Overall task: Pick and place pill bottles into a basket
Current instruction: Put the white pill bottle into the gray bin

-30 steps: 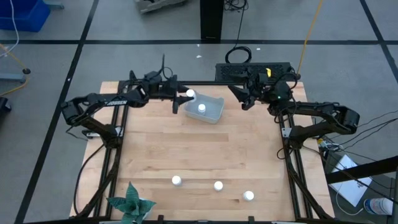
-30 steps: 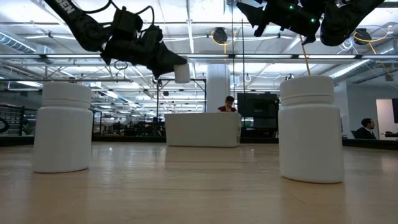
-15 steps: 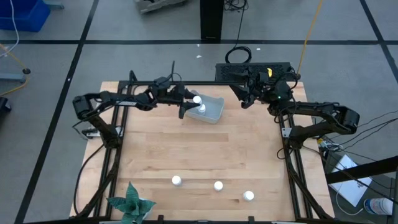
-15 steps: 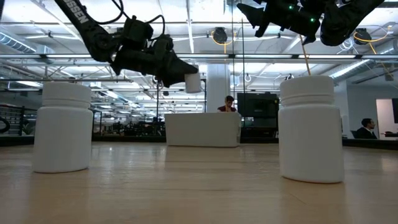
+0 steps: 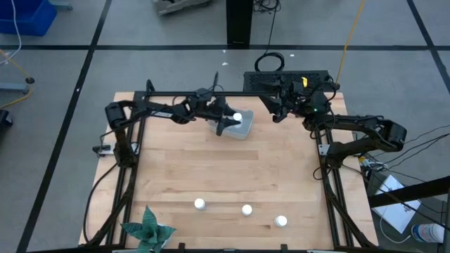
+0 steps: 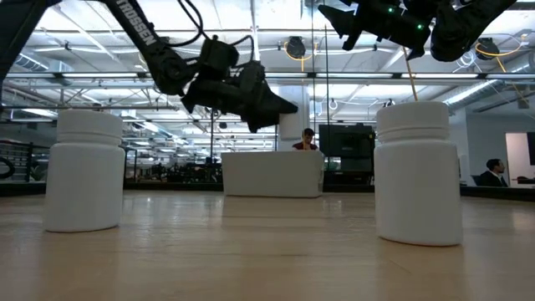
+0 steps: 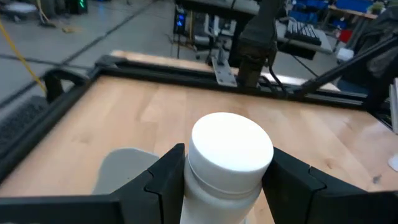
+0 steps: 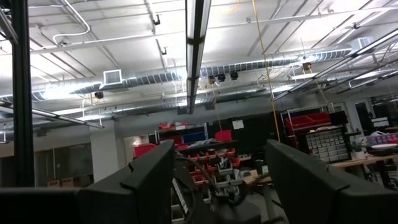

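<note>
left gripper [image 5: 232, 121] clamped on 1 pill bottle [image 7: 229, 163], fingers [image 7: 166, 176] pressed on both sides of its neck just under the white cap; held bottle [image 5: 238, 117] hangs over the basket [image 5: 245, 128], which sits at the far middle of the wooden table [image 5: 225, 169]; basket contents hidden under the gripper; in the low view the left gripper [image 6: 272, 106] is raised above the basket [image 6: 272, 175]; right gripper [image 5: 278, 112] raised at the far right, near the basket, fingers [image 8: 140, 180] apart with nothing between them; 3 pill bottles standing upright in a row near the front edge: bottle a [image 5: 200, 204], bottle b [image 5: 247, 209], bottle c [image 5: 281, 221]; green paper plant [image 5: 148, 229] at the front-left corner.
</note>
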Controlling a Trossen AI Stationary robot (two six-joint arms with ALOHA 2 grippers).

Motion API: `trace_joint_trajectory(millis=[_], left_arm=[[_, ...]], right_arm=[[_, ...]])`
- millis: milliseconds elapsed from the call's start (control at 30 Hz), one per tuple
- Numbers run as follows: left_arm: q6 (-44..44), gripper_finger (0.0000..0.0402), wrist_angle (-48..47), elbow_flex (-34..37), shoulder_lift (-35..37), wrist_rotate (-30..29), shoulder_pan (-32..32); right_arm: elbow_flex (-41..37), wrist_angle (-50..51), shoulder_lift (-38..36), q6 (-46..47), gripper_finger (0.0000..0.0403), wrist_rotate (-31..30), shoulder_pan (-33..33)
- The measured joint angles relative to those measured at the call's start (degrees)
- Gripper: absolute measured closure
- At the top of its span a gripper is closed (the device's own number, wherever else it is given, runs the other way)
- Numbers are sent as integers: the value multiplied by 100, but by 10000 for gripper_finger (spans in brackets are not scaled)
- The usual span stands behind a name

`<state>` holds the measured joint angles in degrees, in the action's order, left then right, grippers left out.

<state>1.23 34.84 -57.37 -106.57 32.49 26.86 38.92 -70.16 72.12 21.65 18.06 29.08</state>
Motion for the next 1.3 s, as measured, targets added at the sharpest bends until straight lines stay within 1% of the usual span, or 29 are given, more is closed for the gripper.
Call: trace_joint_trajectory(millis=[233,433,700,833,933,1300], left_arm=[[35,223,-84,-247,-295,3,-22],[-77,223,-407,-245,-320,-140,-96],[-183,223,-371,-242,-312,-158,-198],[-239,223,-377,-242,-312,-359,-222],[-249,223,-375,-242,-312,-358,-224],[102,223,306,-240,-815,-179,-198]], right_arm=[[0,27,0,-67,161,2,-101],[0,23,0,-131,161,0,-107],[0,19,0,-132,161,-6,-107],[0,17,0,-131,161,-11,-107],[0,16,0,-133,161,-15,-107],[0,-24,2,-92,161,-21,-107]])
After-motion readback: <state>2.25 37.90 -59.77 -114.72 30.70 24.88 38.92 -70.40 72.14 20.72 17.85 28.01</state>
